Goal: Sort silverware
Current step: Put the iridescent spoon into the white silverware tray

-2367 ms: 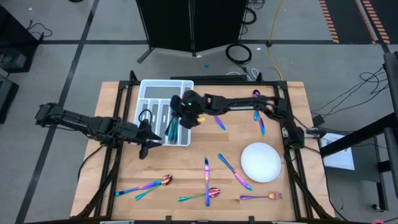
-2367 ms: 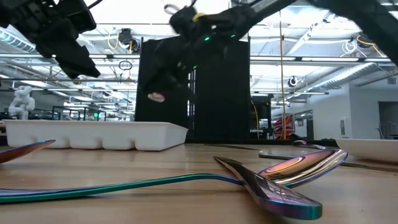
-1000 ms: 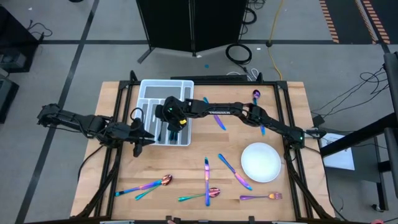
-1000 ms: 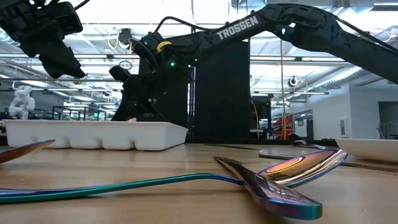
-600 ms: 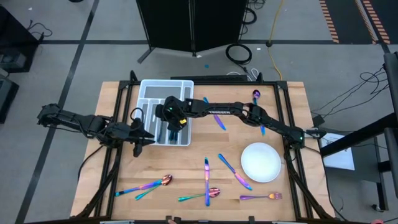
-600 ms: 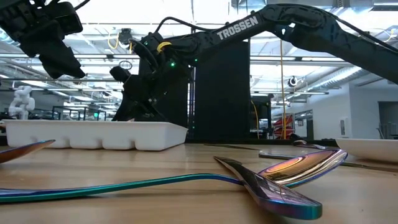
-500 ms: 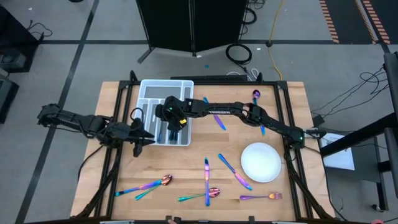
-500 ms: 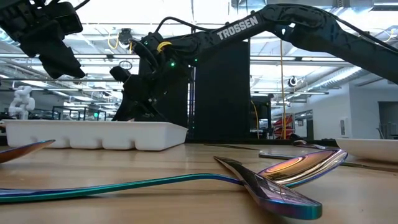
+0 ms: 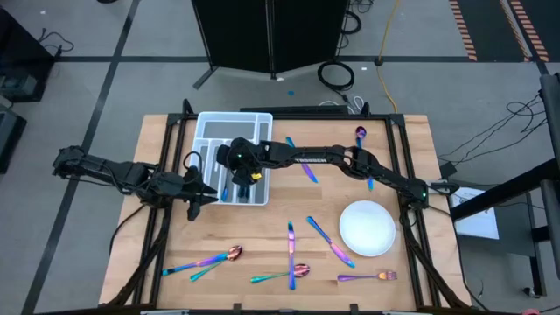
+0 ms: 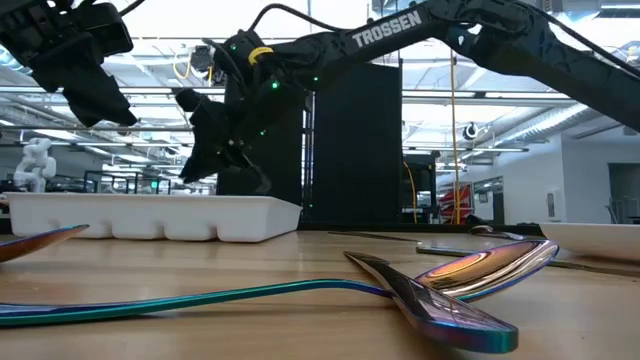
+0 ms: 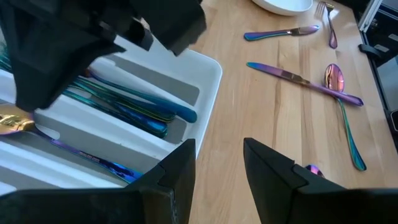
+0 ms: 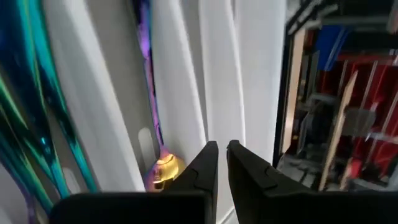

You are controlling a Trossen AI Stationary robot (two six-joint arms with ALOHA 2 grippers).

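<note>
- One white divided tray (image 9: 210, 131) sits on the wooden table (image 9: 157, 227), holding several pieces of iridescent silverware (image 11: 134, 109), too overlapped to count.
- About ten more pieces lie loose on the table top.
- One round white plate (image 9: 367, 227).
- Two dark robot arms, one on each side.

A pale wooden worktop (image 9: 262, 236) stands on a grey floor (image 9: 131, 79) crossed by dark lines. Behind it rises a tall black cabinet (image 9: 271, 35), with coiled black cable (image 9: 335, 74) and a yellow cord (image 9: 382, 52) lying beside it. Overhead, strip lights (image 10: 160, 45) run along ceiling beams.
</note>
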